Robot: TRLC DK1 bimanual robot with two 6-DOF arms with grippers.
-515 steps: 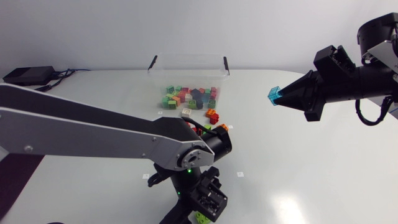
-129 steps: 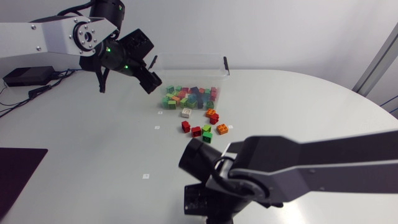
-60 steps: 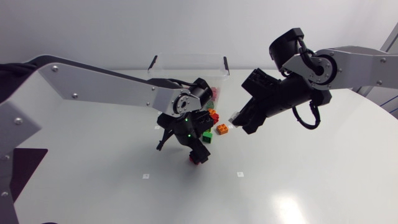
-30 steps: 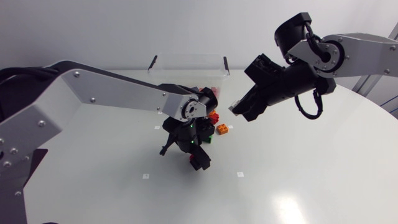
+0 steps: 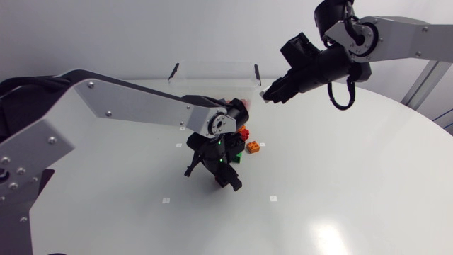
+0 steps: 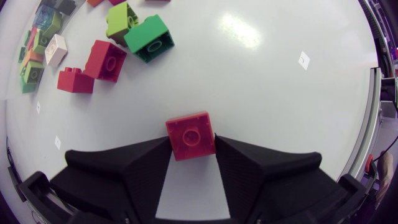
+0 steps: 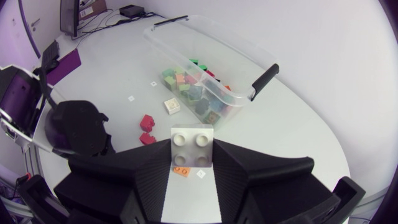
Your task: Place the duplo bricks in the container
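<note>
Red duplo brick point(image 6: 190, 135) clamped between the fingers of the left gripper point(image 6: 191, 145), near loose bricks point(image 6: 104, 61) on the table point(image 6: 267, 93). White brick point(image 7: 192, 144) gripped by the right gripper point(image 7: 193, 155), raised near the part-filled clear container point(image 7: 186, 57).

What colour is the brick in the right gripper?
The brick is white; clearest in the right wrist view.

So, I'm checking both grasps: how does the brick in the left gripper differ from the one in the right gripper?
Left gripper holds a red brick; right gripper holds a white brick. The red brick shows one round centre to its camera, the white brick four studs. Both are square and pinched from two sides.
</note>
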